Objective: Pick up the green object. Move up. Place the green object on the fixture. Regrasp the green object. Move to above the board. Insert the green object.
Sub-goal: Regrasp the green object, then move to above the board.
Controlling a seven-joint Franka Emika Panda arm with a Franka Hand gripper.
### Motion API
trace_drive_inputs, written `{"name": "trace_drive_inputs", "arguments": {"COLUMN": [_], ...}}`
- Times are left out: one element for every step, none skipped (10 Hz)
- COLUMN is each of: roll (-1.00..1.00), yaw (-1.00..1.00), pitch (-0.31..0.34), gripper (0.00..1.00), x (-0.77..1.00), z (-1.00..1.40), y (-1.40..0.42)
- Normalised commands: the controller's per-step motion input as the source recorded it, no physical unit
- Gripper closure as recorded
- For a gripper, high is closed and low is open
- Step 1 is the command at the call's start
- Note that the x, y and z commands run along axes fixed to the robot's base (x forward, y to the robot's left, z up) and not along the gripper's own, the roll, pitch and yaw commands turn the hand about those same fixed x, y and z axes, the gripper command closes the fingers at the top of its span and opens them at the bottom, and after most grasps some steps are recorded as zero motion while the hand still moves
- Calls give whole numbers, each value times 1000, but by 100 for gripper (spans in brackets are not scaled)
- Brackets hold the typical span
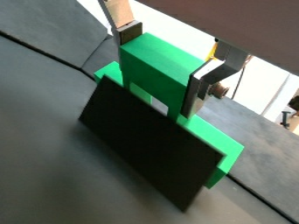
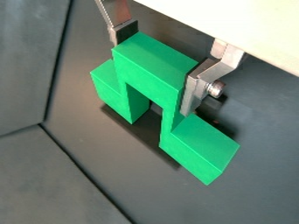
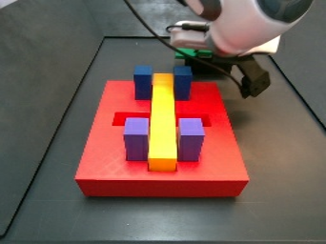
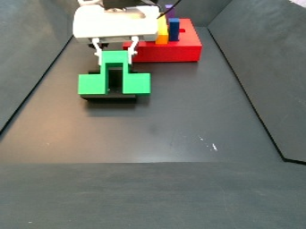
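While the green object (image 2: 155, 101) rested against the fixture (image 1: 146, 150) on the dark floor, the gripper (image 2: 163, 63) clasped its raised middle, well apart from the board (image 4: 180, 46).

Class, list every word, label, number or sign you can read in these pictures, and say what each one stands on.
None: no readable text shows in any view.
The green object, the fixture, the red board and its yellow bar are all plain.
The gripper, its jaws either side of the green object's raised part, bears no legible marking.
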Motion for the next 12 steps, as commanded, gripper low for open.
{"name": "trace_drive_inputs", "arguments": {"roll": [0, 0, 0, 0, 0, 0, 0, 0, 0, 0, 0, -26], "yaw": [0, 0, 0, 0, 0, 0, 0, 0, 0, 0, 0, 4], "pitch": [0, 0, 0, 0, 0, 0, 0, 0, 0, 0, 0, 34], "gripper": [100, 100, 100, 100, 100, 100, 100, 100, 100, 100, 100, 100], "x": [0, 0, 0, 0, 0, 0, 0, 0, 0, 0, 0, -15], "z": [0, 0, 0, 0, 0, 0, 0, 0, 0, 0, 1400, 1400], "y": [0, 0, 0, 0, 0, 0, 0, 0, 0, 0, 0, -12]}}
